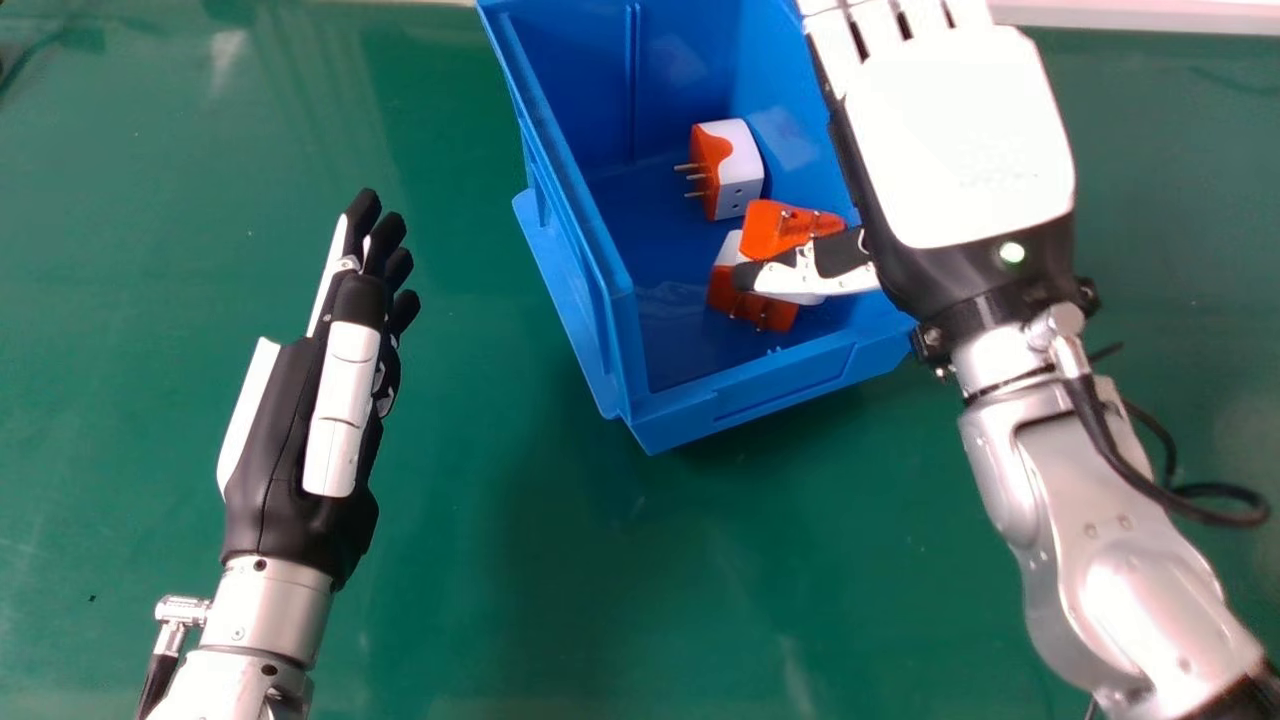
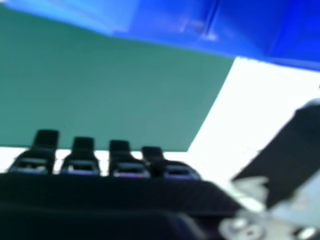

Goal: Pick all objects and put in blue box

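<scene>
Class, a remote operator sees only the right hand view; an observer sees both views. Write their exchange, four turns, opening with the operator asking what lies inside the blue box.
Operator: I have the blue box along my picture's top edge. What is lying inside it?
Observer: Orange and white plug adapters, on the box's floor.
Operator: And where is the left hand?
Observer: Out over the green table, the left hand is to the left of the box.

Left hand (image 1: 285, 440), black, white thumb plates (image 1: 345, 400) | left wrist (image 1: 270, 598), silver, screws (image 1: 238, 633), metal plug (image 1: 182, 610) | right hand (image 1: 885, 240), black, white back plate (image 1: 965, 140) (one green-white light (image 1: 1012, 252)) | right forearm (image 1: 1110, 560), silver, looped black cable (image 1: 1215, 517)
</scene>
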You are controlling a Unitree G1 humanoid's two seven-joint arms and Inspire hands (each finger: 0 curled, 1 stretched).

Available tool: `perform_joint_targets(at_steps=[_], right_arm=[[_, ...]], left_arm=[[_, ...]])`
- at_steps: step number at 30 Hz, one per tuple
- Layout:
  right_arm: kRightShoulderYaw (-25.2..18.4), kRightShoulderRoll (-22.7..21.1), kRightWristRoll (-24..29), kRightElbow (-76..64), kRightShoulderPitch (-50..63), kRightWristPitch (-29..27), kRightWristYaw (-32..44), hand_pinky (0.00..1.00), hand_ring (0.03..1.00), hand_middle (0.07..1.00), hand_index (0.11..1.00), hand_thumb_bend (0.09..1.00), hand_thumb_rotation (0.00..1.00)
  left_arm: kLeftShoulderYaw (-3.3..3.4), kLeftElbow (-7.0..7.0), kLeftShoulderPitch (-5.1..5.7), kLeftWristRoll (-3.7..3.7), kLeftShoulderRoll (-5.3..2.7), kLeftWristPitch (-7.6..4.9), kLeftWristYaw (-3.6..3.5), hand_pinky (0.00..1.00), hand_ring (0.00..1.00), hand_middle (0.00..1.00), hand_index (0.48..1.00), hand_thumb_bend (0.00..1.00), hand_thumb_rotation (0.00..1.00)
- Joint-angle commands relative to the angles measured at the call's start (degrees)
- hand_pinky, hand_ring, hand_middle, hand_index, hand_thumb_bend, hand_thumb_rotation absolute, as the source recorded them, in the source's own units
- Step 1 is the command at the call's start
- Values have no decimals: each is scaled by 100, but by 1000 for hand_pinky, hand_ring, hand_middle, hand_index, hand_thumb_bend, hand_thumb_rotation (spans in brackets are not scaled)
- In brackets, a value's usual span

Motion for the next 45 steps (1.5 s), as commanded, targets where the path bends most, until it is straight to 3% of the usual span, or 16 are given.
perform_joint_targets(at_steps=[1,5,9,12,16,21,25,28,32,35,39,42,45], right_arm=[[-203,-9,-264,-650,207,124,140,956,989,991,991,992,527],[-365,107,-475,-1248,547,172,246,965,991,993,993,994,534],[-517,283,-662,-1742,957,154,66,978,995,996,996,997,549],[-666,386,-668,-2013,1273,50,-242,986,997,998,997,999,567],[-1039,623,61,-2471,2008,-411,-964,989,997,998,998,999,574],[-1472,862,917,-2665,2769,-1076,-1599,991,998,999,999,990,581],[-1751,1064,1557,-2716,3479,-1568,-1857,984,999,999,999,984,586],[-1897,1112,1847,-2555,3955,-2038,-2130,984,999,999,999,984,586],[-1981,1085,2279,-1846,4467,-3013,-2691,960,994,999,999,974,597],[-1918,1144,2341,-1362,4574,-3456,-2909,941,988,997,1000,963,625],[-1744,1337,2445,-977,4546,-3664,-2859,937,988,998,1000,956,658],[-1585,1442,2527,-786,4482,-3713,-2659,937,988,998,1000,956,658],[-1469,1536,2717,-622,4405,-3753,-2453,928,986,998,1000,951,698]], left_arm=[[22,-14,-41,-17,5,-100,0,1000,1000,1000,998,776,963],[22,-21,-47,-32,18,-77,-24,1000,1000,1000,998,781,963],[8,-98,4,-8,6,-52,0,1000,1000,1000,999,779,962],[12,-121,37,-30,-27,-56,20,1000,1000,1000,999,777,966],[20,-131,80,-31,-41,-133,14,1000,1000,1000,1000,779,965],[21,-250,151,-1,-5,-45,27,1000,1000,1000,999,782,965],[32,-275,163,-75,-7,5,-5,1000,1000,1000,999,778,968],[29,-273,153,-38,-4,3,11,1000,1000,1000,999,778,968],[33,-217,81,40,46,11,25,1000,1000,1000,1000,780,966],[55,-125,-17,53,118,33,0,1000,1000,1000,1000,780,968],[90,60,-165,10,195,3,-68,1000,1000,1000,1000,786,971],[106,201,-254,17,250,-63,-103,1000,1000,1000,1000,786,971],[127,282,-316,66,278,-83,-52,1000,1000,1000,998,790,973]])
